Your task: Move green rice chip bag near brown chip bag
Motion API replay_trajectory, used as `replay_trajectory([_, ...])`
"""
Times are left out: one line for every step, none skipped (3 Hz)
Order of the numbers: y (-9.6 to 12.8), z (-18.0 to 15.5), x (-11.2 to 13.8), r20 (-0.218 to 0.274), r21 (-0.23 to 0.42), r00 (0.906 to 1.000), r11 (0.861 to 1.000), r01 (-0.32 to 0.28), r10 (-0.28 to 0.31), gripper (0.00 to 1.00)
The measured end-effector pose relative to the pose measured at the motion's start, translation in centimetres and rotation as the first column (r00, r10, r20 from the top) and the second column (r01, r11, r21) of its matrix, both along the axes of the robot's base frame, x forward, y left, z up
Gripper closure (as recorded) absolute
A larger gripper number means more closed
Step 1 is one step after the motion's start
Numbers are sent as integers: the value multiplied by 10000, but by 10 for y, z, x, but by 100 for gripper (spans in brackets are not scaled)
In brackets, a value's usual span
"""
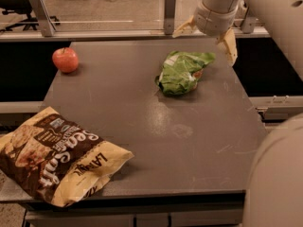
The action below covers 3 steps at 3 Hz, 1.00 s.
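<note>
The green rice chip bag (181, 72) lies crumpled on the grey table (142, 122), at the back right. The brown chip bag (52, 155) lies at the front left corner, partly over the table's edge. My gripper (207, 36) hangs above the table's back edge, just behind and above the green bag. Its two cream fingers (230, 46) are spread wide apart, one to the left and one to the right. It holds nothing.
A red apple (66, 59) sits at the back left of the table. A metal rail with posts (169, 11) runs behind the table. My arm's body (277, 174) fills the right edge of the view.
</note>
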<state>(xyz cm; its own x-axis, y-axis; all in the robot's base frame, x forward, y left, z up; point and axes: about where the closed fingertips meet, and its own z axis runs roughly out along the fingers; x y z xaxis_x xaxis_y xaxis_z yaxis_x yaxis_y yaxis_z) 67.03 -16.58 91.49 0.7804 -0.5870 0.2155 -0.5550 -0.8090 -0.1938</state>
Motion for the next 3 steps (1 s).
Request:
replay_trajectory([8,-25,6,-433,-107,9941,9949,-1001,995,0])
replay_trajectory([21,-44,11,-548,162,9865,9880,-1536,1543,0])
replay_trajectory([43,-52,6,-445,379,9763,9769,-2103,2119,0])
